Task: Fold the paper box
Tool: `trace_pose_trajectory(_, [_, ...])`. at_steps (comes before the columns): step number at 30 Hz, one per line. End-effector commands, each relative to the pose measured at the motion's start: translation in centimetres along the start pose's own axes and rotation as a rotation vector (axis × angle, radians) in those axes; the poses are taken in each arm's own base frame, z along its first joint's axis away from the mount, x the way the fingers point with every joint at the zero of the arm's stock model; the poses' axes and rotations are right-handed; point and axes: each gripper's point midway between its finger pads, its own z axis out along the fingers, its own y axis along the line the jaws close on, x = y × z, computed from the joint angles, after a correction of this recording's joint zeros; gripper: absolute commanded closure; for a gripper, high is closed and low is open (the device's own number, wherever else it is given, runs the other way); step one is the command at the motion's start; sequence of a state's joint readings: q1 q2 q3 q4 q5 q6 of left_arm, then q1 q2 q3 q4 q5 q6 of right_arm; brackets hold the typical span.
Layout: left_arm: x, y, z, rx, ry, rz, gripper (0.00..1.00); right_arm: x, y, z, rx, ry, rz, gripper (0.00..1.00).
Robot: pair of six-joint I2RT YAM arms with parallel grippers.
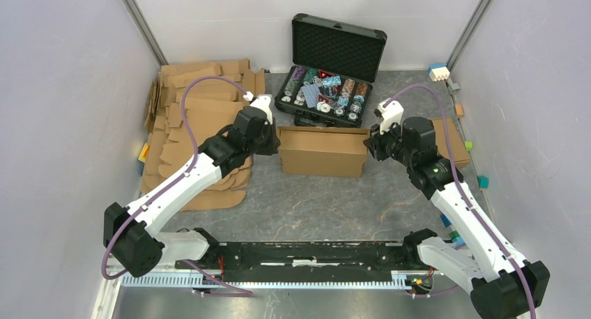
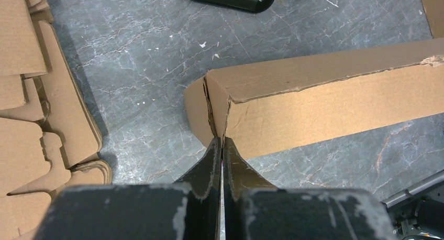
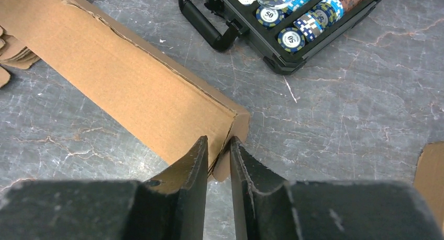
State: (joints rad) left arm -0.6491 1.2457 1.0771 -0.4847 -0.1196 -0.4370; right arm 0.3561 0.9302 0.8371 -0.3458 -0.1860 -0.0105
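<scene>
Paper box (image 1: pixel 323 153) mid-table, black case (image 1: pixel 334 51) at its 12 o'clock. Left gripper (image 2: pixel 220 140) at the 9 o'clock end, jaws together, tips touching the corner seam. Right gripper (image 3: pixel 219 141) at 3 o'clock, jaws narrowly apart astride the end flap; clamping unclear.

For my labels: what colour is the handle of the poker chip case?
Black. The case handle shows best in the right wrist view.
</scene>
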Motion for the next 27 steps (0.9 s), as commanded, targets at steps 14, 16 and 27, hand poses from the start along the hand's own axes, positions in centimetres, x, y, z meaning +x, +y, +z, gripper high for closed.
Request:
trace_pose_trajectory(14, [0.6, 0.0, 0.3, -0.017, 0.040, 0.042, 0.98, 0.4, -1.4, 1.0, 0.091, 0.002, 0.058, 0.33])
trace_pose_trajectory(16, [0.6, 0.0, 0.3, -0.017, 0.040, 0.041, 0.98, 0.5, -1.3, 1.2, 0.081, 0.006, 0.065, 0.40])
trace_pose_trajectory(27, [0.8, 0.1, 0.3, -0.018, 0.043, 0.048, 0.98, 1.0, -0.7, 1.8, 0.046, 0.031, 0.105, 0.60])
